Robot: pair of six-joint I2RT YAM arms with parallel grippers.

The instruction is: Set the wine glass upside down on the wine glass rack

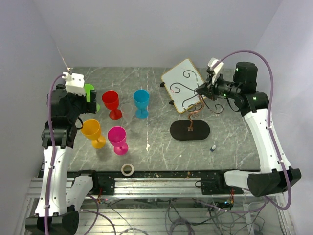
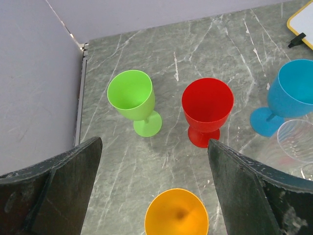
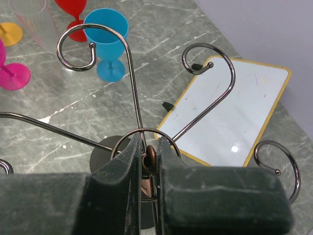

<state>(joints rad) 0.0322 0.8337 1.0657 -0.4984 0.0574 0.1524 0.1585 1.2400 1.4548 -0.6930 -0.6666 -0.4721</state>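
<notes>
Step in hand, as judged: shift the wine glass rack (image 1: pixel 182 131) while the other arm waits. The rack's black oval base sits at 4 o'clock from table centre. Its scroll arms spread toward 1 o'clock, over the whiteboard (image 1: pixel 178 78). The right gripper (image 3: pixel 148 169) is pinched narrow on the brownish stem (image 1: pixel 190 120), just under the wire hub. The stem reads as leaning in the overhead view; this may be perspective only. Advice: hold the base flat on the table and do not twist the stem, since thin wire will flex. The left gripper (image 2: pixel 154 147) hangs at full spread, holding nothing, above the goblet cluster at 9 o'clock: blue goblet (image 2: pixel 296 90), red goblet (image 2: pixel 208 103), green goblet (image 2: pixel 131 93), orange goblet (image 2: pixel 176 213), magenta goblet (image 1: pixel 117 134) and a clear glass (image 2: pixel 296 139) between red and blue. Which one is meant cannot be told. The glasses stand close together, so descend vertically to avoid knocking neighbours. Room: plain pale walls (image 1: pixel 146 29). Surface: grey veined stone table (image 1: pixel 151 147). A tape roll (image 1: pixel 128 169) lies at 6 o'clock and a small dark item (image 1: pixel 213 147) at 4 o'clock.
</notes>
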